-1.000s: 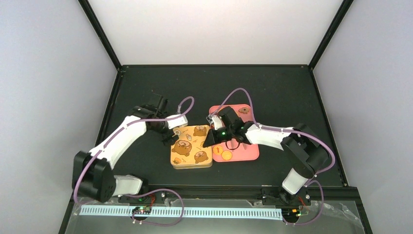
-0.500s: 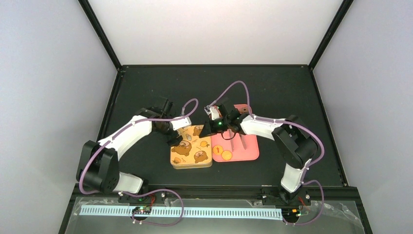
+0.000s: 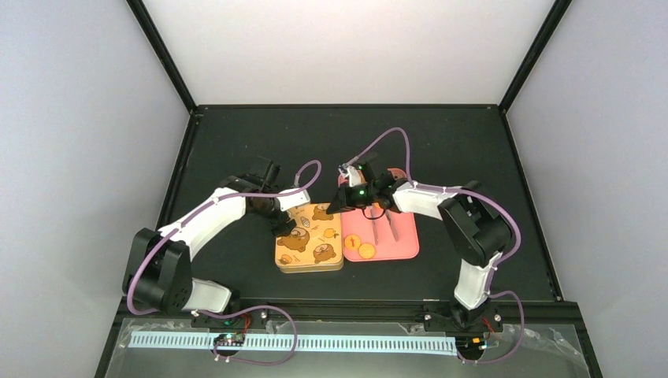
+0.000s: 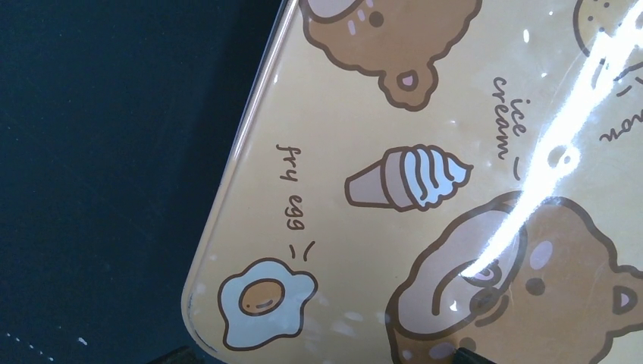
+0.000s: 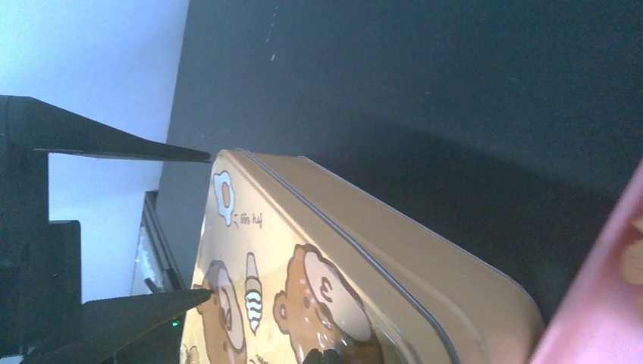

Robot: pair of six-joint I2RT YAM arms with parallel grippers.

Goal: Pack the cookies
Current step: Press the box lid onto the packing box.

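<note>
One black desk (image 3: 236, 134) carries it all. Mid-frame sits a yellow bear-print tin (image 3: 309, 240) with its lid on, and a pink tray (image 3: 402, 236) lies just beside its right side. The left claw (image 3: 285, 223) hangs over the tin's upper left corner, tips spread and holding nothing. The right claw (image 3: 337, 206) stands at the upper right corner, jaws wide, also empty. Metal tongs (image 3: 384, 224) lie on the tray, and two orange cookies (image 3: 366, 250) rest in its lower left part, near the tin.
</note>
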